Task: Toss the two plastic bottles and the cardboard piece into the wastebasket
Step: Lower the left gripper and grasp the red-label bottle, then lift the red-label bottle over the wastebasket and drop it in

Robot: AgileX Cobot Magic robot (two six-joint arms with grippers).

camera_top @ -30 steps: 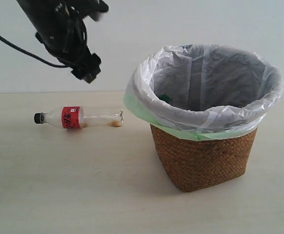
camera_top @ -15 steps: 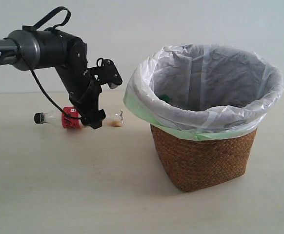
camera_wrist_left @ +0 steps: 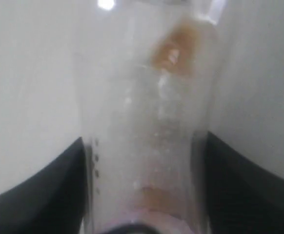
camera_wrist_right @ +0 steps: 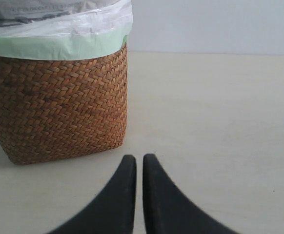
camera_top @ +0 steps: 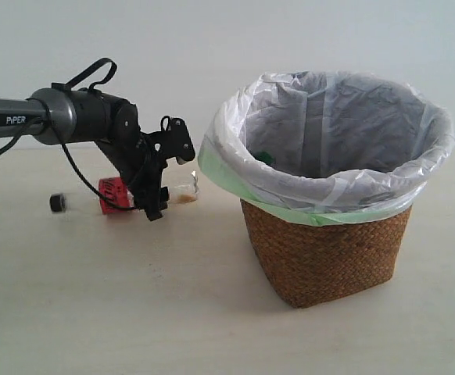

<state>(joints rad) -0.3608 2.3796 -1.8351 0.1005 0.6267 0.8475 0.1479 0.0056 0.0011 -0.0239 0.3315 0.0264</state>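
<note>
The clear plastic bottle with the red label and black cap [camera_top: 112, 193] lies on its side toward the far left of the bench [camera_top: 94, 297], a brownish dreg [camera_top: 184, 199] at its base end. Your left gripper [camera_top: 167, 181] has its jaws either side of the clear body, close against it; whether they pinch it, I cannot tell. Squeeze gently, since thin plastic will likely buckle, then lift well above the white and pale green plastic liner [camera_top: 220, 176]. The brown wicker wastebasket [camera_top: 325, 250], right of middle, shows one green speck [camera_top: 265, 158] inside; the rest is hidden. On the right gripper [camera_wrist_right: 139, 157] the jaws are nearly together, holding nothing.
</note>
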